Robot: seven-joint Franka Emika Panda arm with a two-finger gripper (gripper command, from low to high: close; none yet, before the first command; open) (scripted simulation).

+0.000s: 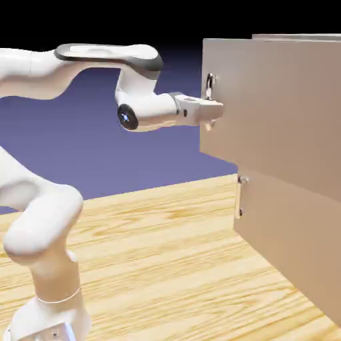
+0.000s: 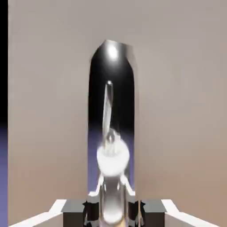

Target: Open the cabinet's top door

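The beige cabinet (image 1: 296, 36) fills the exterior view's right. Its top door (image 1: 280, 113) stands swung out a little, its free edge further left than the lower door (image 1: 293, 246). The slim silver handle (image 1: 210, 84) runs upright near that edge. My gripper (image 1: 213, 110) reaches in level from the left and is shut on the handle's lower part. In the hand view the shiny handle (image 2: 111, 133) rises large up the middle against the door panel (image 2: 181, 111), and my gripper (image 2: 113, 213) clamps it between grey fingertips (image 2: 74, 212) at the bottom edge.
The lower door has its own small handle (image 1: 240, 197) at its left edge, below my hand. The wooden table (image 1: 166, 253) stretches under the arm. My arm's base (image 1: 46, 293) stands at the lower left.
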